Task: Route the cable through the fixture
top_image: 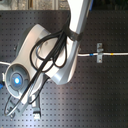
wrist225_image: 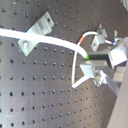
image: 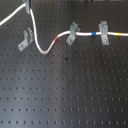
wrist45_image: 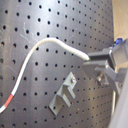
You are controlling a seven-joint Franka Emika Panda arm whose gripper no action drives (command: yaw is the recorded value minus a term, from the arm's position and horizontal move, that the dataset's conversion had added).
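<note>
The white cable [image: 42, 49] runs in from the first exterior view's left and rises to my gripper [image: 27, 6] at the top edge. From there it sags in a loop and passes through two other clips. My gripper [wrist45_image: 89, 59] is shut on the cable [wrist45_image: 47, 42], and the second wrist view shows the same grip [wrist225_image: 86, 59]. The fixture [image: 25, 40], a slanted grey clip, stands just below the gripper with nothing in its slot. It appears in both wrist views [wrist45_image: 64, 92] [wrist225_image: 36, 32]. In the second exterior view the arm hides the gripper and the fixture.
A narrower slanted clip [image: 72, 34] holds the cable beside its red band. A wider upright clip [image: 103, 31] [top_image: 99, 52] holds it between the blue and yellow bands. The black perforated board [image: 65, 95] stretches toward the front. The arm's wrist [top_image: 17, 79] fills the second exterior view's left.
</note>
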